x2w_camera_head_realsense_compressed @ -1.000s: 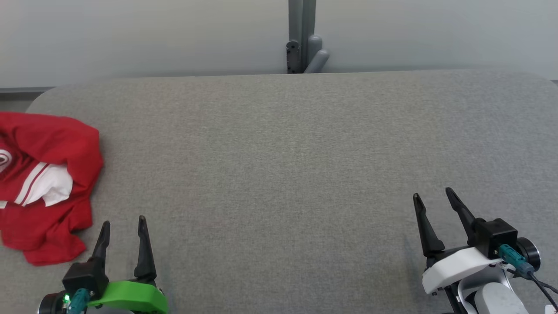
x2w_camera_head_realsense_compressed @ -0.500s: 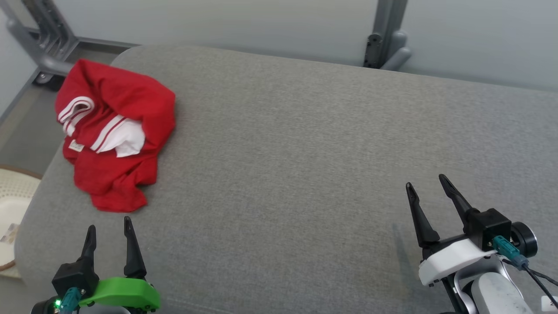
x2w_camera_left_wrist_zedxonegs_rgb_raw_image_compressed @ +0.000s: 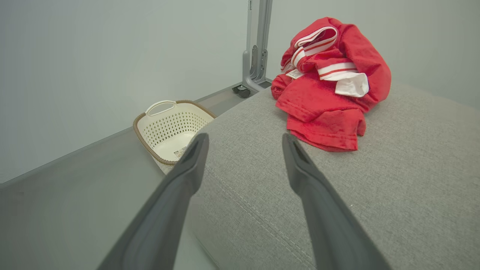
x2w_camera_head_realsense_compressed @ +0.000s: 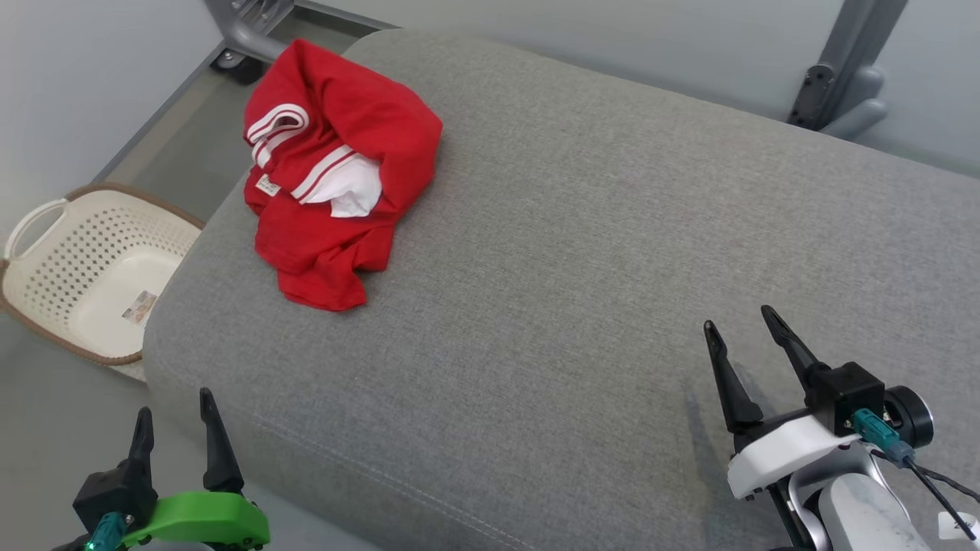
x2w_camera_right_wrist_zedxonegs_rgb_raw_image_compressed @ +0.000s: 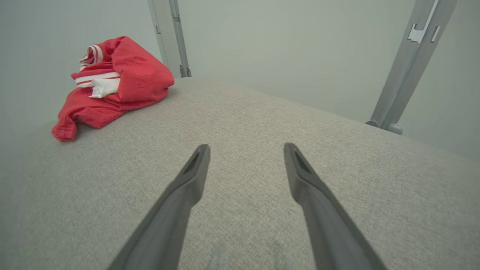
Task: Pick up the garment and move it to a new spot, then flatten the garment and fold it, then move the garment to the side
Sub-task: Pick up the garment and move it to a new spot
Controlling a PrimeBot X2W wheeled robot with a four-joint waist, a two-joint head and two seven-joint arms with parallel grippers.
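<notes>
A red garment with white stripes and a white patch lies crumpled near the far left corner of the grey padded table. The left wrist view has the garment ahead and to the right, and the right wrist view has the garment far off to the left. My left gripper stands open over the table's near left corner, well short of the cloth. Above the table's near right part my right gripper is open, with nothing between its fingers.
A cream perforated basket with a brown rim stands on the floor left of the table; the basket also lies past my left fingers. Grey metal posts rise behind the table. The table's left edge drops to the floor.
The head camera has swung left, so the garment and table slide right in the picture and the basket comes into view. Both grippers stay open.
</notes>
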